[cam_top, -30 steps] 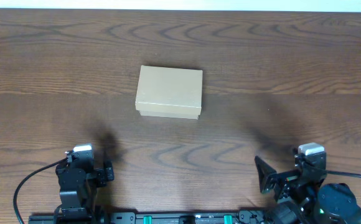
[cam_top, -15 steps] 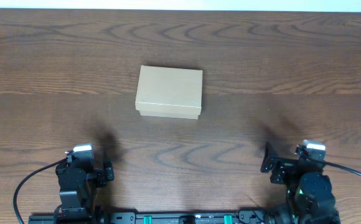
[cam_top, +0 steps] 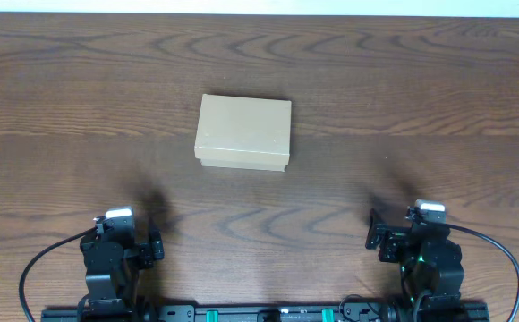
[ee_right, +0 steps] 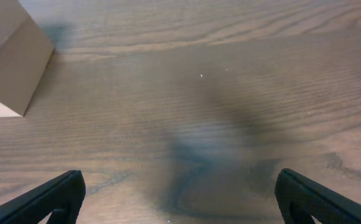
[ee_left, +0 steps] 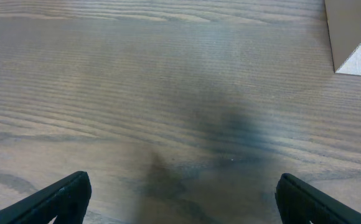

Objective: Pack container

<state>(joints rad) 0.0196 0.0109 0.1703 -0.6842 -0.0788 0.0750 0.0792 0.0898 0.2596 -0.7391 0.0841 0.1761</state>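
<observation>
Looking down on a dark brown worktop (cam_top: 80, 80) of wood-grain finish, filling almost the whole overhead view and running its long wavy grain left to right. Ending at the far edge against a thin pale strip (cam_top: 259, 5). Taking soft, even light from above, giving off a dull sheen, carrying one blurred shadow (cam_top: 152, 204) at the near left and a second shadow (cam_top: 387, 183) at the near right.

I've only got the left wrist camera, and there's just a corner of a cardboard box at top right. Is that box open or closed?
Observer: Closed. Overhead, the container shows its lid lying flat on top.
Operator: Where's the right arm?
Observer: Near the front edge of the table; the right gripper sits well short of the box, touching nothing.
Operator: Open or shut?
Observer: Open. The right wrist view shows its jaws wide apart, bare wood between.
</observation>
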